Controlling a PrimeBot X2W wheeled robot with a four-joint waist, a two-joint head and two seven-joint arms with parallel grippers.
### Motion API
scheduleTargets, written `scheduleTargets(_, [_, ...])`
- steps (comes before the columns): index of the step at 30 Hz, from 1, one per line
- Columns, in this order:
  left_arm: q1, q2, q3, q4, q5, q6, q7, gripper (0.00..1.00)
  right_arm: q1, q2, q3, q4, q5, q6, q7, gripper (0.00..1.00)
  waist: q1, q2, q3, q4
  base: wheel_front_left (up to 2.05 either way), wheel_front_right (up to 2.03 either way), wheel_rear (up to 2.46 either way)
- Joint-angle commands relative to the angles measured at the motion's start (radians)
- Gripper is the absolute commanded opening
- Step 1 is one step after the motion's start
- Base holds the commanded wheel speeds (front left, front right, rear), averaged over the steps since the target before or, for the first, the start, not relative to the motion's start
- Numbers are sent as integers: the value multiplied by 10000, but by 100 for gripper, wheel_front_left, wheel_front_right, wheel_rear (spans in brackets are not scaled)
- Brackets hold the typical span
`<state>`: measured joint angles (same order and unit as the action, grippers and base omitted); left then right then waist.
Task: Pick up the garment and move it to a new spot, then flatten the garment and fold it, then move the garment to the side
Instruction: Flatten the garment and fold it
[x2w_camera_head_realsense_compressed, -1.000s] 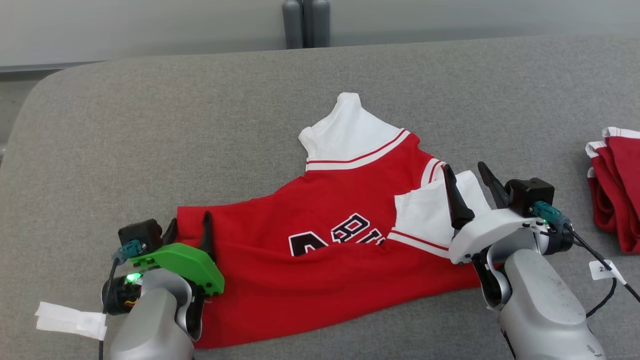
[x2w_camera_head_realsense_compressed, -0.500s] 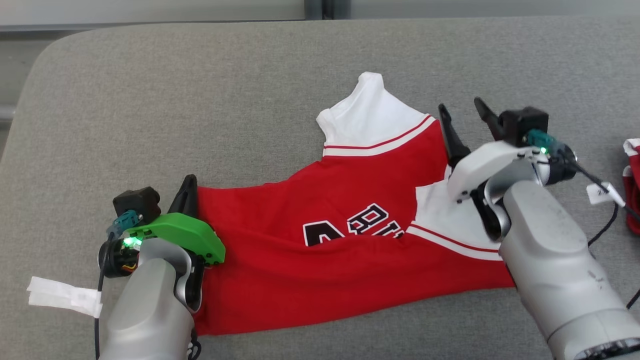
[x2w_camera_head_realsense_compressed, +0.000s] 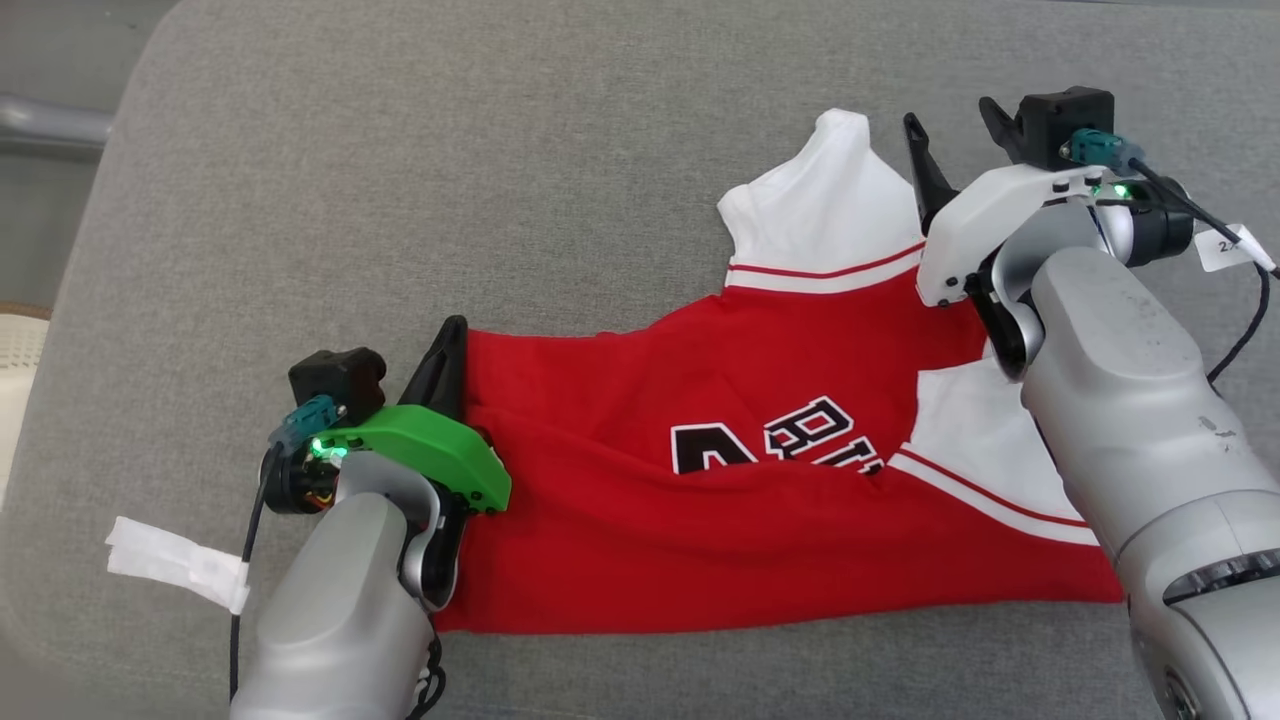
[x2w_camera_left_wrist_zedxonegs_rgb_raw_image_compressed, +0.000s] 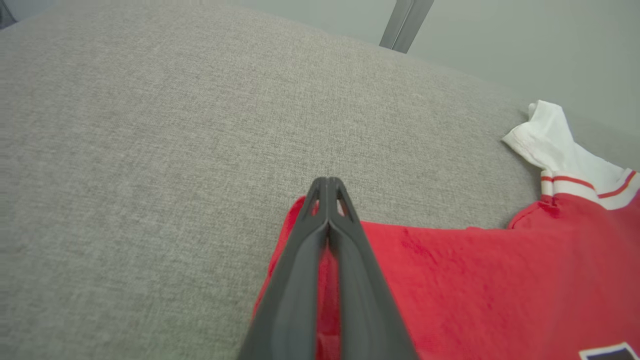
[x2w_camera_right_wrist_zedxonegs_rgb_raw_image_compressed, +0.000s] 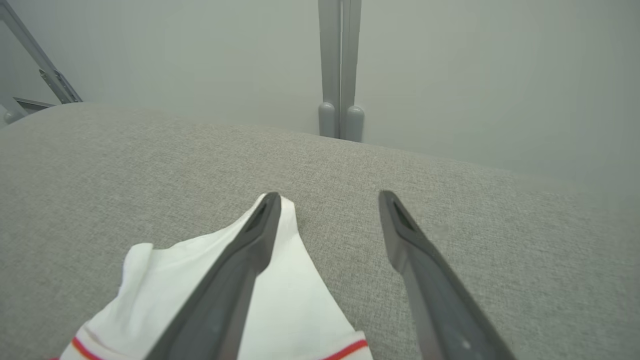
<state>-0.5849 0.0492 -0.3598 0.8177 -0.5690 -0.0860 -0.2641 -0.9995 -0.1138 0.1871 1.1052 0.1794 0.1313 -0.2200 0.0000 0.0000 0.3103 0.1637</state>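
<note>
A: Where is the garment (x2w_camera_head_realsense_compressed: 700, 500)?

B: Lying on the grey cushion (x2w_camera_head_realsense_compressed: 400, 200), roughly mid-field. The red body is spread out but creased, with black lettering face up and partly lost under a fold. One white sleeve (x2w_camera_head_realsense_compressed: 825, 200) points to the far side. The second sleeve (x2w_camera_head_realsense_compressed: 980, 440) lies folded over the red body, next to the right arm.

A: Left gripper (x2w_camera_left_wrist_zedxonegs_rgb_raw_image_compressed: 327, 187)?

B: At the garment's left corner. The fingers are pressed together with the tips meeting. The wrist view shows red cloth in the slit between them, so the corner is pinched.

A: Right gripper (x2w_camera_right_wrist_zedxonegs_rgb_raw_image_compressed: 327, 200)?

B: At the far sleeve, fingers spread wide and gripping nothing. One finger lies over the sleeve's edge, the other over bare cushion just beside it. Cannot tell whether the tips touch cloth or cushion.

A: Other items?

B: A white tag (x2w_camera_head_realsense_compressed: 175, 565) hangs from the cable by the left arm. A small label (x2w_camera_head_realsense_compressed: 1228, 245) sits on the right arm's cable. A grey post (x2w_camera_right_wrist_zedxonegs_rgb_raw_image_compressed: 340, 65) stands behind the cushion, against a pale wall.
</note>
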Motion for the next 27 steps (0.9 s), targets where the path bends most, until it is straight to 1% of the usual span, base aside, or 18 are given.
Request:
scheduleTargets(1, [-202,34,-125,-109,-120,67,3,0,-254,-60,80,247,-33,-12,171,100,0,0,159,301,0,0,0])
scheduleTargets(7, [-303,36,-799,-422,-450,268,4,0,-859,-170,432,1153,161,-11,982,100,0,0,347,820,0,0,0])
scheduleTargets(10, [-410,36,-1046,-499,-636,350,4,0,-1063,-280,656,1320,250,-12,1185,100,0,0,472,1005,0,0,0])
scheduleTargets(13, [-520,34,-1284,-494,-843,346,2,0,-1217,-438,914,1462,88,-12,1378,100,0,0,593,1176,0,0,0])
scheduleTargets(19, [-793,36,-1770,-587,-1188,390,2,0,-1432,-629,958,1680,70,-12,1725,100,0,0,886,1583,0,0,0])
scheduleTargets(22, [-921,34,-1912,-649,-1340,439,3,0,-1505,-644,1042,1758,52,-12,2121,100,0,0,1055,1707,0,0,0])
scheduleTargets(23, [-950,34,-1931,-664,-1374,450,3,0,-1522,-630,1088,1775,42,-11,2225,73,0,0,1093,1721,0,0,0])
scheduleTargets(24, [-973,34,-1947,-671,-1384,457,3,0,-1548,-632,1099,1782,69,-11,2114,53,0,0,1128,1728,0,0,0])
scheduleTargets(25, [-988,34,-1946,-669,-1395,476,3,0,-1557,-655,1122,1786,44,-12,2060,0,0,0,1150,1725,0,0,0])
scheduleTargets(27, [-1023,34,-1898,-653,-1381,494,3,0,-1563,-686,1128,1811,68,-15,1991,0,0,0,1164,1688,0,0,0])
